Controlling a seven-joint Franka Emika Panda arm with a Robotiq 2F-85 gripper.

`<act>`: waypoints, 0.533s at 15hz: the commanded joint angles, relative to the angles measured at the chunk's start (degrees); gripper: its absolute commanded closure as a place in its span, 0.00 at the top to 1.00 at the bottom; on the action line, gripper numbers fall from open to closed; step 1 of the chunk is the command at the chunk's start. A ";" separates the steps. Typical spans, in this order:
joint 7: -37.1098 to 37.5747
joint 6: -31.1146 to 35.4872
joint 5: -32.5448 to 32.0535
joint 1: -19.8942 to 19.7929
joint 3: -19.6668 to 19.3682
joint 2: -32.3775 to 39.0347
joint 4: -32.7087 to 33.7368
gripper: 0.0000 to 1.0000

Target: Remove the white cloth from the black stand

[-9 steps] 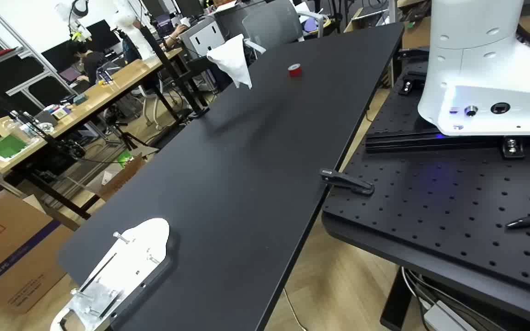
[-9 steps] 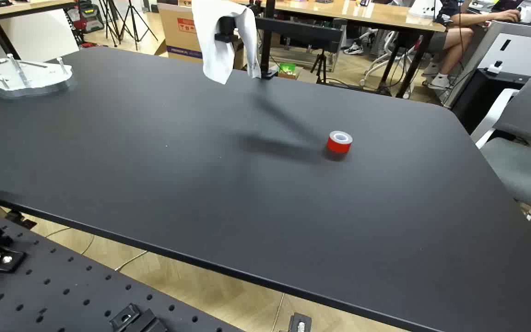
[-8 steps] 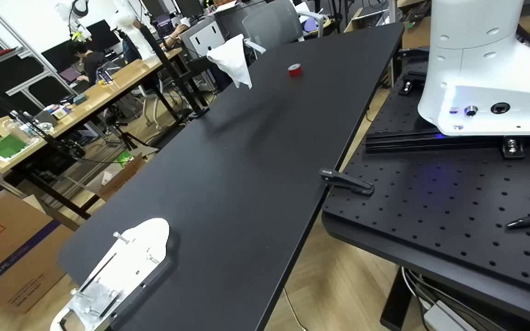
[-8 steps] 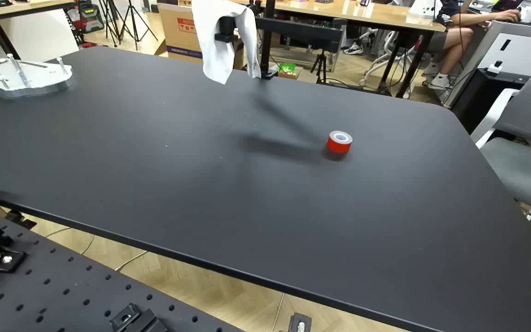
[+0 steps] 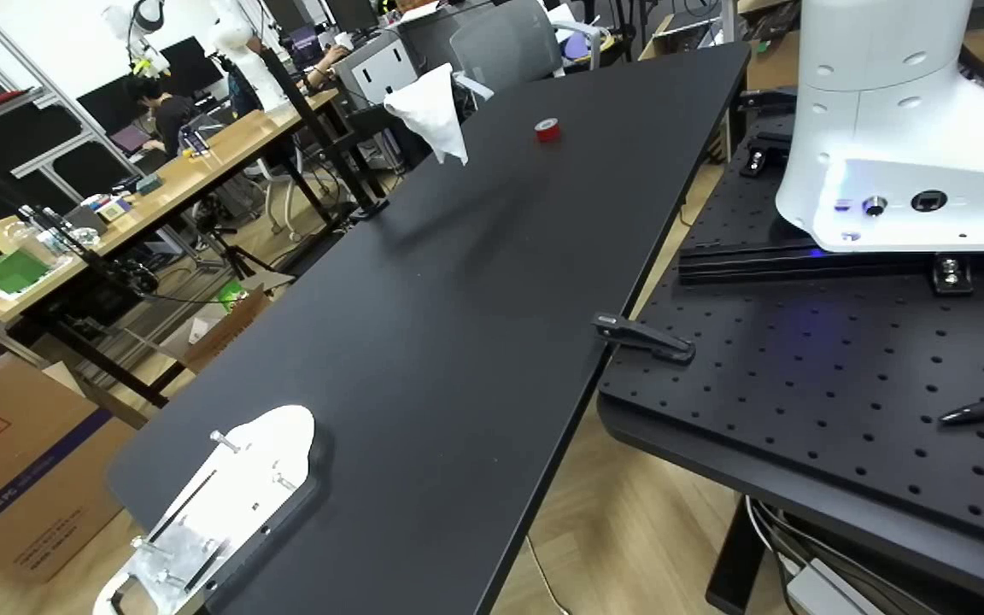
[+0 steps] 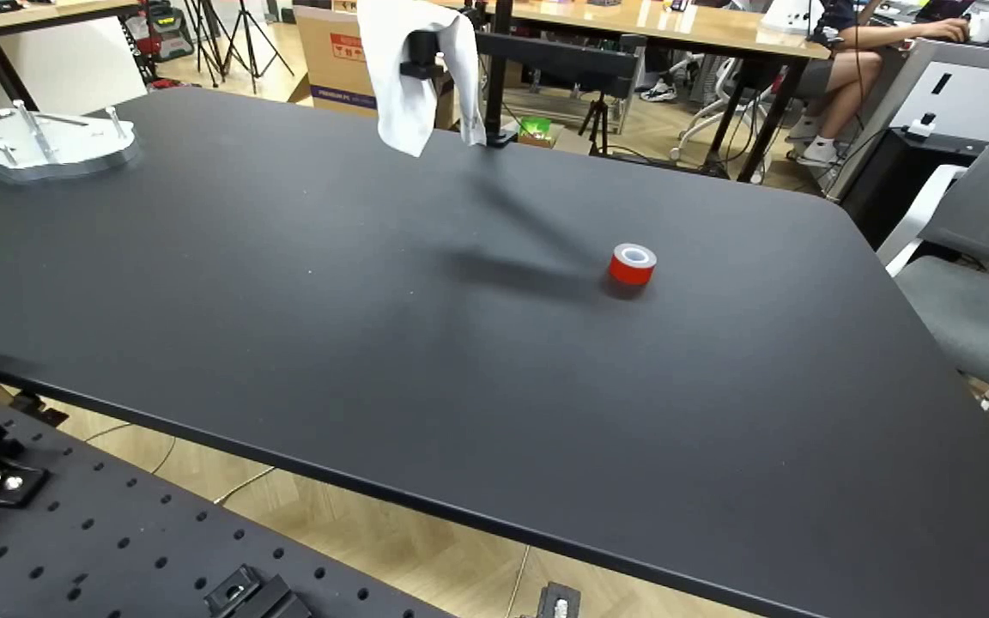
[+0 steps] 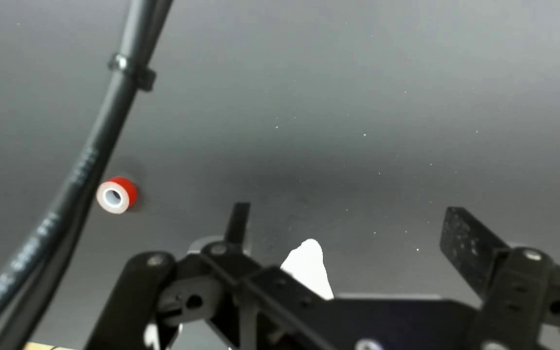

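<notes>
The white cloth [image 5: 434, 111] hangs draped over the end of the black stand [image 5: 321, 128] at the table's far edge. In an exterior view, the cloth [image 6: 404, 94] hangs on both sides of a black block, and the stand's upright post [image 6: 499, 77] is just to its right. In the wrist view, my gripper [image 7: 347, 211] is open with its fingers wide apart and nothing between the tips. A tip of the cloth [image 7: 310, 270] shows behind the gripper's body, nearer the left finger; the rest is hidden by the gripper. The gripper is not in either exterior view.
A red tape roll [image 6: 632, 264] sits on the black table [image 6: 374, 360]; it also shows in the wrist view [image 7: 117, 195]. A white metal plate with upright posts [image 5: 236, 487] lies at one table end. A black clamp [image 5: 644, 336] grips the table edge near the robot base [image 5: 893, 162].
</notes>
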 commanded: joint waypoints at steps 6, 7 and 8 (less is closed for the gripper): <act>5.45 10.50 -7.08 -2.58 0.93 3.75 1.03 1.00; 6.02 13.39 -8.58 -3.18 1.01 5.20 1.44 1.00; 6.67 15.75 -9.83 -3.75 1.16 6.85 1.96 1.00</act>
